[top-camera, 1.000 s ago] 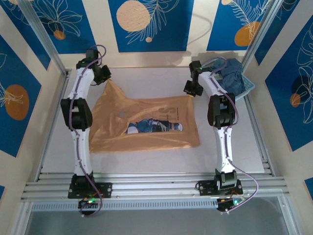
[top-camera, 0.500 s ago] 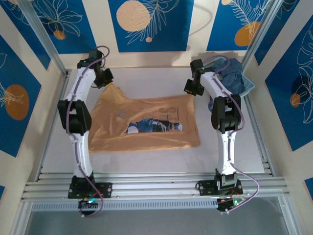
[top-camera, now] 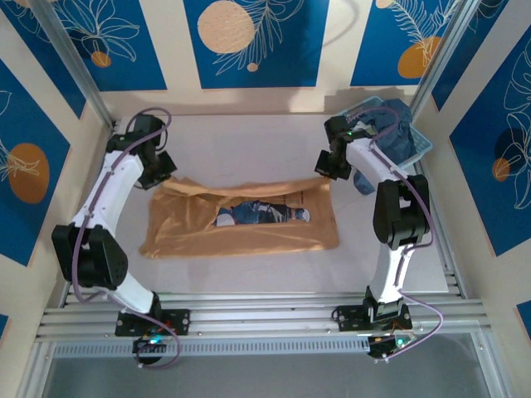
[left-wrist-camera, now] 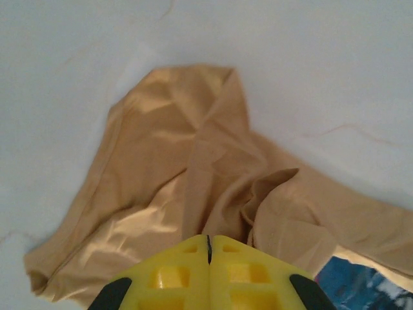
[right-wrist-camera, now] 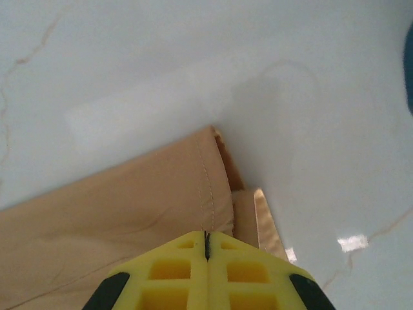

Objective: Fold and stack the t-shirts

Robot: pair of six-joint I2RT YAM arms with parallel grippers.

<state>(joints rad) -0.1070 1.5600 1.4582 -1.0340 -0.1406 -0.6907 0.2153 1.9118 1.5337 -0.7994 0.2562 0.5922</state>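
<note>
Overhead and close wrist cameras share the shirt [top-camera: 191, 225].

The tan-orange t-shirt [top-camera: 241, 239] lies on the table [top-camera: 249, 141] — left gripper [top-camera: 163, 167] at its far-left corner, right gripper [top-camera: 326, 166] at its far-right corner.

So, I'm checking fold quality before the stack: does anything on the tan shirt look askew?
Yes. The tan-orange t-shirt is bunched and creased at its left end, by the left gripper, while the end at the right gripper lies flat.

tan shirt [left-wrist-camera: 161, 161] print [left-wrist-camera: 361, 287] cropped at corner; blue shirts [top-camera: 404, 133] partly behind arm [top-camera: 377, 162]
</note>
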